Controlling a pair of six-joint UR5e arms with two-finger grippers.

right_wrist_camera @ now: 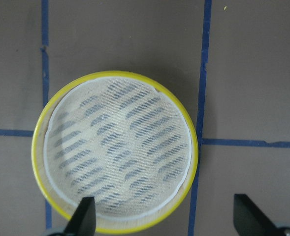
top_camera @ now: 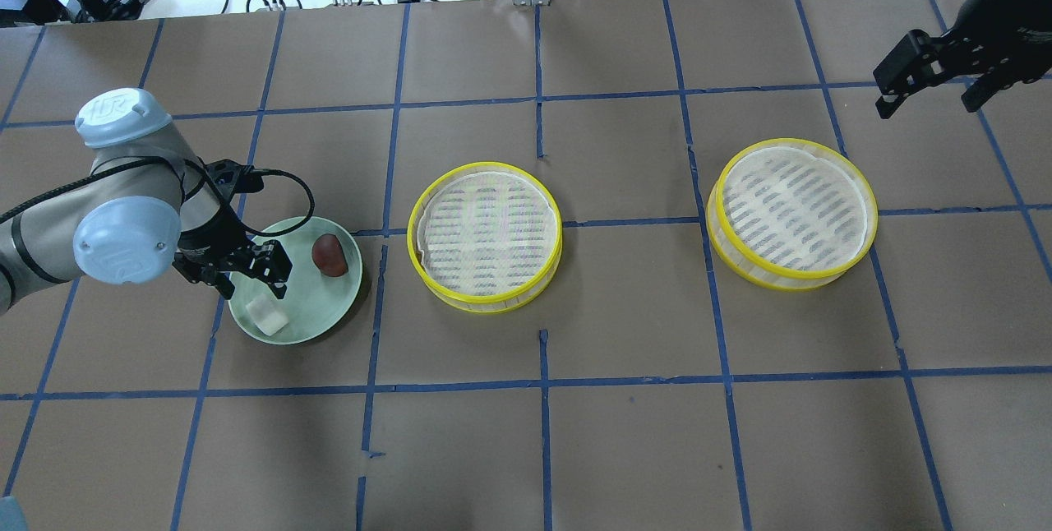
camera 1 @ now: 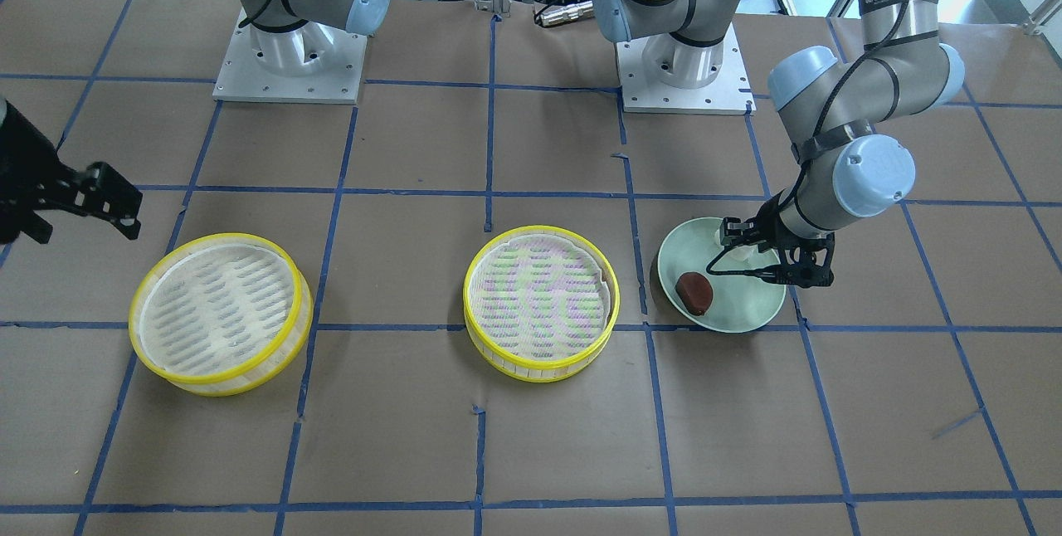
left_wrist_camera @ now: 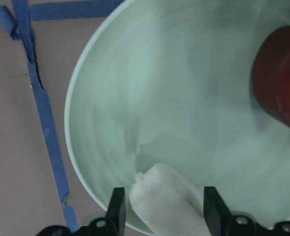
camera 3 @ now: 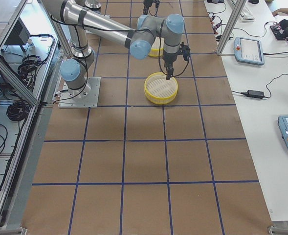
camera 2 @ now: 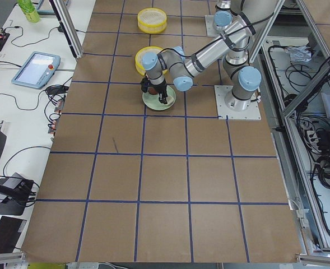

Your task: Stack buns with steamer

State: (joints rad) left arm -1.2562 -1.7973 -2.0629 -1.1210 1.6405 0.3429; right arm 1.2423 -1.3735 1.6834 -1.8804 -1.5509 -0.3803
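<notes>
The white bun point(left_wrist_camera: 167, 201) and the dark reddish-brown bun point(left_wrist_camera: 280, 83) lie apart on the pale green plate point(left_wrist_camera: 184, 98). My left gripper point(top_camera: 256, 278) is half open, closing, and hangs low over the plate's near side. In the left wrist view its fingers point(left_wrist_camera: 117, 211) stand on either side of the white bun point(top_camera: 268, 318). I cannot tell if they touch it. The brown bun point(top_camera: 329, 255) lies free. My right gripper point(top_camera: 929, 75) is open and empty, above the table just beyond the right steamer point(top_camera: 793, 214). The centre steamer point(top_camera: 486, 237) holds nothing.
Both steamers are round with yellow rims and white slotted liners. The right steamer is in the right wrist view point(right_wrist_camera: 115, 152). Blue tape lines grid the brown table. The arm bases point(camera 1: 290, 63) stand at the robot's side of the table.
</notes>
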